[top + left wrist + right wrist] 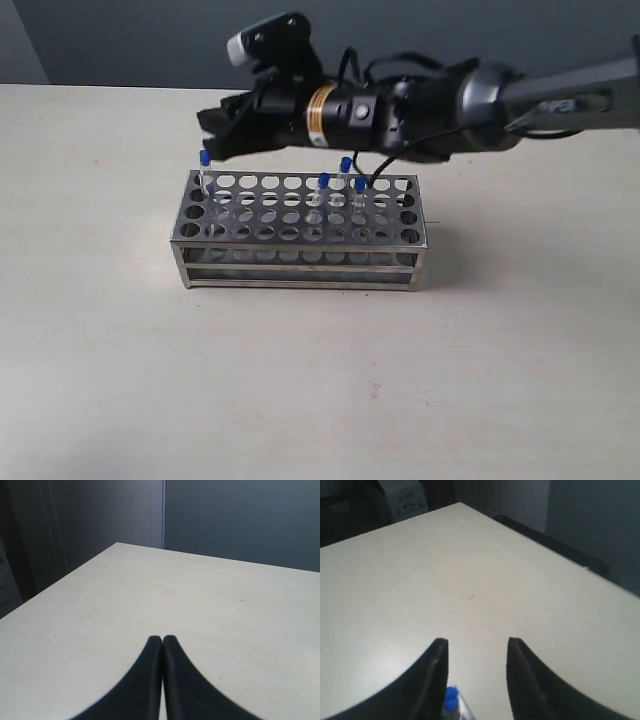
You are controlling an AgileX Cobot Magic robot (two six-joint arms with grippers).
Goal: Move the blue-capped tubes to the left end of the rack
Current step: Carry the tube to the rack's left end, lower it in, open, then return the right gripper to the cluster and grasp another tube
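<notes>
The silver rack stands mid-table. One blue-capped tube stands at its far left corner. Three more blue-capped tubes stand right of the middle. My right gripper reaches across from the right and hovers just above and behind the left-end tube, open. In the right wrist view that tube's blue cap shows beside one finger, apart from the other; the right gripper holds nothing. My left gripper is shut and empty over bare table, out of the exterior view.
The pale tabletop spreads around the rack. The right arm's black body stretches over the rack's back right part. A dark wall lies behind the table's far edge.
</notes>
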